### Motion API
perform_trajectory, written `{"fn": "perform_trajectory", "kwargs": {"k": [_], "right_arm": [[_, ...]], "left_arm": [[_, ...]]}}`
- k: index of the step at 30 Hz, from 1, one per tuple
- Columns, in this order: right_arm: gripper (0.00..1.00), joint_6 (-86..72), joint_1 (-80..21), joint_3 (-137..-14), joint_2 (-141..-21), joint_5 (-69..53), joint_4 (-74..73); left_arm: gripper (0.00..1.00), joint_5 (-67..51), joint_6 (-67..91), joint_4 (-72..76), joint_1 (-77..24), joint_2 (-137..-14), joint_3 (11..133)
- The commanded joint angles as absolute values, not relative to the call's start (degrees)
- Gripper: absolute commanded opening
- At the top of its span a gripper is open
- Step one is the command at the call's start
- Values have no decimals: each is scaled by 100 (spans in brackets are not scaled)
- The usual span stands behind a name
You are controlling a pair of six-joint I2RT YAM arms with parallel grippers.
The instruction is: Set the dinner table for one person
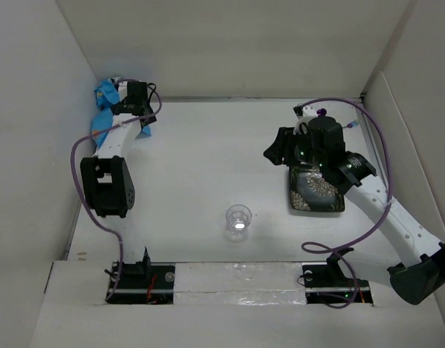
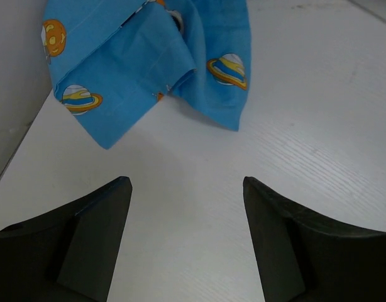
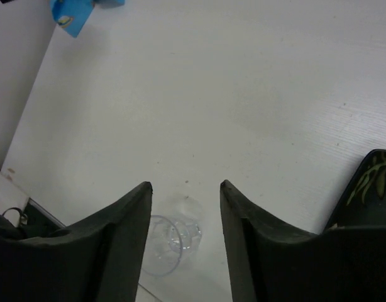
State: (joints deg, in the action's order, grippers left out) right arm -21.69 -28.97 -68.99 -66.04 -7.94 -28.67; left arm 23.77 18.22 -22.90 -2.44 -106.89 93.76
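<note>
**Left claw** (image 2: 185, 182): two dark fingers spread wide, nothing between them; bare tabletop shows in the gap.
- Ahead of the tips and a little to their left, apart from them: a crumpled bright blue fabric cloth (image 2: 149, 63) printed with ringed planets in orange, white and yellow; it carries pictures only; it lies in the far corner against the wall.
- Behind the claw: a purple cable (image 1: 81, 148) looping along the white arm.

**Right claw** (image 3: 185, 184): two dark fingers parted to a moderate gap, holding nothing.
- Past the tips in the wrist view, partly hidden by the left finger: a small clear faceted drinking glass (image 3: 171, 236), upright; the overhead view puts it nearer the arm bases than the claw and apart from it.
- To the right of the claw and under the wrist: a dark rectangular plate (image 1: 317, 192) with a pale green-gold leaf pattern, lying flat, partly covered by the arm from above.

**Surface**: the dinner table (image 1: 208, 159), a large matte white top with faint wood grain, lies beneath both claws and carries cloth, glass and plate.

**Room**: plain white walls (image 1: 230, 43) close the table on the left, far and right sides.
</note>
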Motion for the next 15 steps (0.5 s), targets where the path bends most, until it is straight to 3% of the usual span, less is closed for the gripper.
{"fn": "perform_trajectory", "kwargs": {"k": [1, 3, 15], "right_arm": [[57, -1978, -2953, -7198, -6618, -818, -2759], [61, -1969, -2953, -7137, -6601, -747, -2786], [62, -1995, -3357, -7172, -7110, -764, -2839]], "left_arm": [[69, 2409, 1767, -2329, 140, -11229, 10000], [68, 2408, 1723, -2425, 219, -11547, 10273], [70, 2452, 1538, -2267, 220, -12988, 11188]]}}
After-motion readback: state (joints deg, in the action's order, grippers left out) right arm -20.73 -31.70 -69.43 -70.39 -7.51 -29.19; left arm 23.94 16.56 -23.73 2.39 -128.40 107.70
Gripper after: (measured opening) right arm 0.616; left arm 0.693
